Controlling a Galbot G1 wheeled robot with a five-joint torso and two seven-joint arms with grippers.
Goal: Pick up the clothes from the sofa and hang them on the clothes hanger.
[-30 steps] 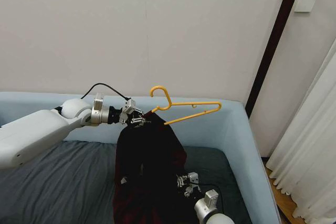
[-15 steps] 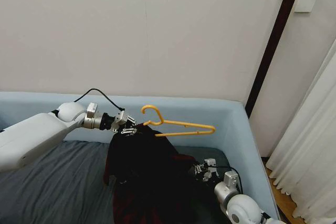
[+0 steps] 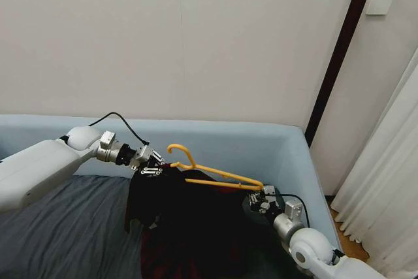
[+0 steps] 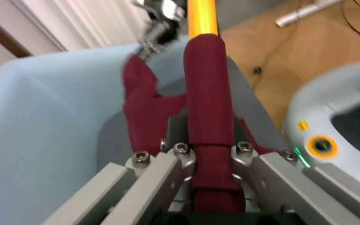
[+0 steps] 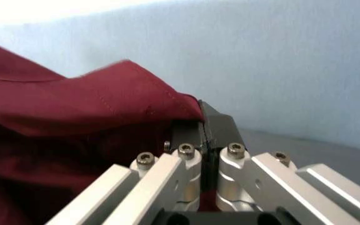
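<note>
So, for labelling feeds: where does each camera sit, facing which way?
Head: atop the robot, facing forward-down at the sofa; both arms show.
Left wrist: on the left arm, along the left end effector up the hanger.
Right wrist: past the right end effector toward the sofa back.
All share the red garment.

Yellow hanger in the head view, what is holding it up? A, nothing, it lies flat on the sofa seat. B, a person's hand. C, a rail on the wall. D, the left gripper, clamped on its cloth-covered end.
D: the left gripper is shut around one end of the yellow hanger, which is sleeved in the dark red garment, above the sofa.
</note>
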